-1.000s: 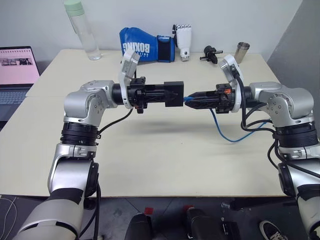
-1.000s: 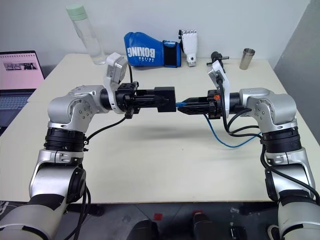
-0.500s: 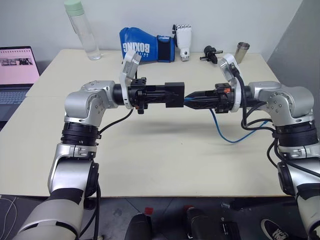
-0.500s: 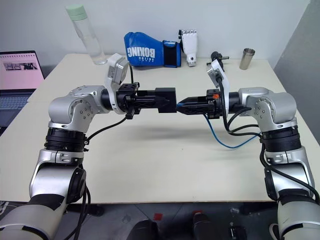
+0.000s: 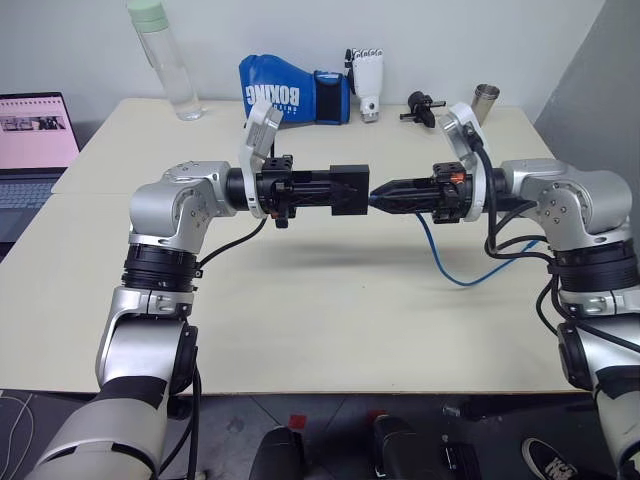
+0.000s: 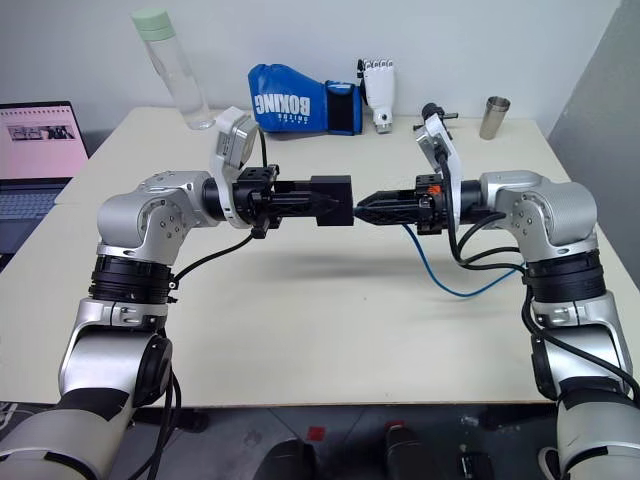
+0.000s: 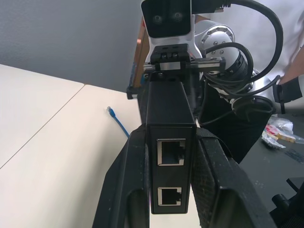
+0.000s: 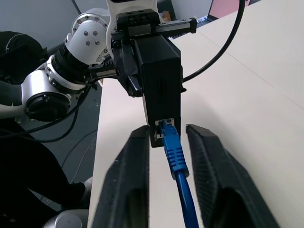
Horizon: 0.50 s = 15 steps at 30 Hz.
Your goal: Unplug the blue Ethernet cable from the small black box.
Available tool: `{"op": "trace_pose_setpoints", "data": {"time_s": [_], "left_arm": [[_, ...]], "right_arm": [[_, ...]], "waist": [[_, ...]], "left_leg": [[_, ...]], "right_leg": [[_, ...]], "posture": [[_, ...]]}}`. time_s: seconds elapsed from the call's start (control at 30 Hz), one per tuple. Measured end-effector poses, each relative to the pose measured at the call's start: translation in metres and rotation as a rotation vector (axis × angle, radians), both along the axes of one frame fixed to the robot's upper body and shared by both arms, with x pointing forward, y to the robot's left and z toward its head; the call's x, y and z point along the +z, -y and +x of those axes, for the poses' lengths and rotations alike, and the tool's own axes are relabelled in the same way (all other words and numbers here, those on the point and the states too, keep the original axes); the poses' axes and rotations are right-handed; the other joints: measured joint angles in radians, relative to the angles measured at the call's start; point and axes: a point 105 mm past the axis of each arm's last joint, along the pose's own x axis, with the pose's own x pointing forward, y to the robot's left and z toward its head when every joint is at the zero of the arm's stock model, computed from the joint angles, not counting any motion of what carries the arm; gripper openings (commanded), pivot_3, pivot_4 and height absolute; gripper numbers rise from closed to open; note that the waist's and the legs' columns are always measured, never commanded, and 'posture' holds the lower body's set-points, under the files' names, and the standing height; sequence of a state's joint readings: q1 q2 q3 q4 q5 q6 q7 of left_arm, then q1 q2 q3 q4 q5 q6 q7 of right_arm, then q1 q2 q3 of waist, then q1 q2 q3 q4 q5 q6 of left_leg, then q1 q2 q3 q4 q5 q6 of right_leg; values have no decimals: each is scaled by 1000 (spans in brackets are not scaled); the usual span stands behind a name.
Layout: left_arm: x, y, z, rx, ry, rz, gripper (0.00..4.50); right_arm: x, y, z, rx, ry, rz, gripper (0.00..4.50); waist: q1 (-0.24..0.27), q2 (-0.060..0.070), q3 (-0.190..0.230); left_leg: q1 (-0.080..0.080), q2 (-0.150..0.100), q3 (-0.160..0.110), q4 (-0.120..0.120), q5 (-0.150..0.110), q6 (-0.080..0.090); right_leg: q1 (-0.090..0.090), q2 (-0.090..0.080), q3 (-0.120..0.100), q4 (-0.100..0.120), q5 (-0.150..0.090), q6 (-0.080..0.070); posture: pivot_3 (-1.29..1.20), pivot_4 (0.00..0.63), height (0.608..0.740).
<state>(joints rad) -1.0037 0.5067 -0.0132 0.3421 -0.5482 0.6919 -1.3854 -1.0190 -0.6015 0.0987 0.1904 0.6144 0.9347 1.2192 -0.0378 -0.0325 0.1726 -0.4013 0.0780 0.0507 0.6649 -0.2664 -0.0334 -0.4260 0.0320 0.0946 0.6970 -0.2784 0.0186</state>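
The left gripper (image 5: 345, 190) pinches the small black box (image 5: 349, 188) and holds it level above the table (image 5: 300, 320). The blue Ethernet cable (image 8: 175, 153) is plugged into the box's far end. The right gripper (image 8: 166, 137) straddles that plug, its fingers (image 8: 135, 156) apart and not touching it. The cable's slack droops to the table right of the box.

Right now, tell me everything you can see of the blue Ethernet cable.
The blue Ethernet cable is a thin, bright blue cord with a ribbed blue boot behind its plug. That plug sits in a port of the small black box, which the left gripper holds in the air. The plug end lies between the right gripper's fingers, which look not quite closed on it. The rest droops to the table and curves there, its free plug lying loose.
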Motion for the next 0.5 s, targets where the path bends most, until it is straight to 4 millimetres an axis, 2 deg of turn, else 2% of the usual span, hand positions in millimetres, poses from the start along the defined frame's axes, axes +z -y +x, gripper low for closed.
{"op": "trace_pose_setpoints", "data": {"time_s": [0.07,0.27,0.3,0.4,0.43,0.5], "left_arm": [[0,0,0,2,0,0,793],[0,0,0,-1,0,0,793],[0,0,0,-1,0,0,793],[0,1,0,-1,0,1,793],[0,1,0,-1,0,1,793],[0,1,0,-2,0,0,793]], "right_arm": [[0,1,0,6,6,0,35],[0,1,-1,18,24,-7,39],[0,1,-1,17,24,-9,389],[0,2,0,19,22,-10,959],[-1,2,0,16,22,-11,1317],[-1,3,1,9,22,-17,1491]], "waist": [[0,0,0],[0,0,0],[0,0,0],[0,0,0],[0,0,0],[0,0,0]], "left_leg": [[0,0,0,0,0,0],[0,0,0,0,0,0],[0,0,0,0,0,0],[0,0,0,0,0,0],[0,0,0,0,0,0],[0,0,0,0,0,0]], "right_leg": [[0,0,0,0,0,0],[0,0,0,0,0,0],[0,0,0,0,0,0],[0,0,0,0,0,0],[0,0,0,0,0,0],[0,0,0,0,0,0]], "posture": [[0,150,740],[0,150,740],[0,150,740],[0,150,740],[0,150,740],[0,150,740]]}}
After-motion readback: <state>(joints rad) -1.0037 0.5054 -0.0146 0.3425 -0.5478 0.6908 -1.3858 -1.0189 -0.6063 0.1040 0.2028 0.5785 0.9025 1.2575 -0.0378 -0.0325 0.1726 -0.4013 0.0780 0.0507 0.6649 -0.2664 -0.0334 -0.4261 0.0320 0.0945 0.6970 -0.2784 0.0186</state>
